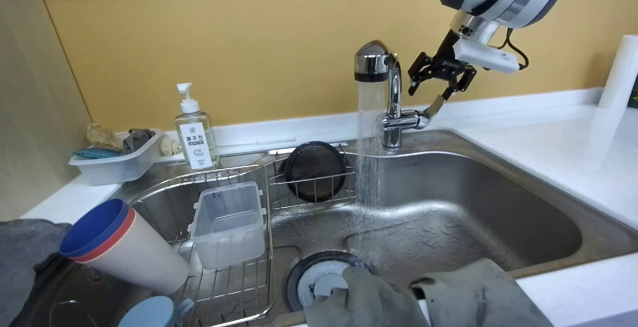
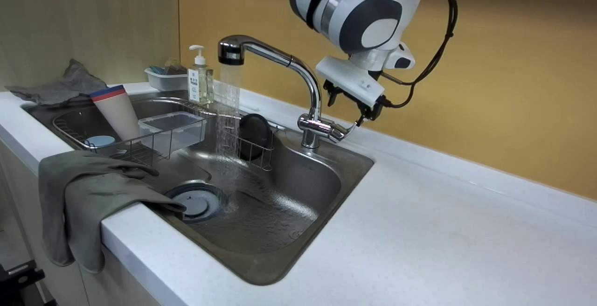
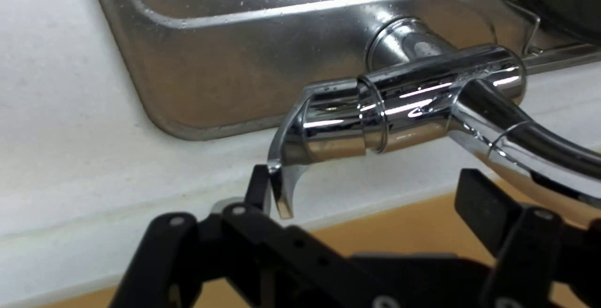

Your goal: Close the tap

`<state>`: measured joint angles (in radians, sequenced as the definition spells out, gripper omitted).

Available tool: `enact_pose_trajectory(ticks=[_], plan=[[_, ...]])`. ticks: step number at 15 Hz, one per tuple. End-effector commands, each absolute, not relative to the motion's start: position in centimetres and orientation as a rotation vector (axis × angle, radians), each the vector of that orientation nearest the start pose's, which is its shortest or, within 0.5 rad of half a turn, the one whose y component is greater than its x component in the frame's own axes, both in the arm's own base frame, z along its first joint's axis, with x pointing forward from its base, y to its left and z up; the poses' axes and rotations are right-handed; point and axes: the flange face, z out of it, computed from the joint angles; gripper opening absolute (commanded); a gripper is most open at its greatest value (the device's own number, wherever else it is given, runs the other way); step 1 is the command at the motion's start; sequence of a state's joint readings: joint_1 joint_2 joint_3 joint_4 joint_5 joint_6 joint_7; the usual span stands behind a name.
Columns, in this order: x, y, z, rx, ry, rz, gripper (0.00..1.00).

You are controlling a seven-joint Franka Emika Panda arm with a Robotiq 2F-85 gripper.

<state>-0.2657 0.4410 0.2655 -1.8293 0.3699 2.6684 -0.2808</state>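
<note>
- Both exterior views look down toward the yellow wall [image 1: 279, 28], sharing sink [image 1: 498, 182] and tap [image 2: 312, 84].
- My wrist view looks down closely past my tool [image 3: 370, 194].

White label [image 1: 196, 146] on the front of a clear pump soap bottle [image 1: 192, 117]. From top to bottom it bears a small square code [image 1: 193, 130], two short lines of dark Korean-looking characters [image 1: 195, 140], and a rounded emblem [image 1: 198, 152]. From where I stand, the characters are too small to read with certainty; in an exterior view, the label [image 2: 193, 85] blurs into dark specks.
</note>
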Motion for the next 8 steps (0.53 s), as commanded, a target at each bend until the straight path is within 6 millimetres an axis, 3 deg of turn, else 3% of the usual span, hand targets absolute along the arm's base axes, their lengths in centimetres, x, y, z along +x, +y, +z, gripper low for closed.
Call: enact_pose_trajectory(ticks=[1,8], plan=[[67.7,-1.9,35.2,-2.756,0.03,-0.545,1.0],[67.2,-0.2,36.0,-2.732,-0.107,-0.503,1.0]])
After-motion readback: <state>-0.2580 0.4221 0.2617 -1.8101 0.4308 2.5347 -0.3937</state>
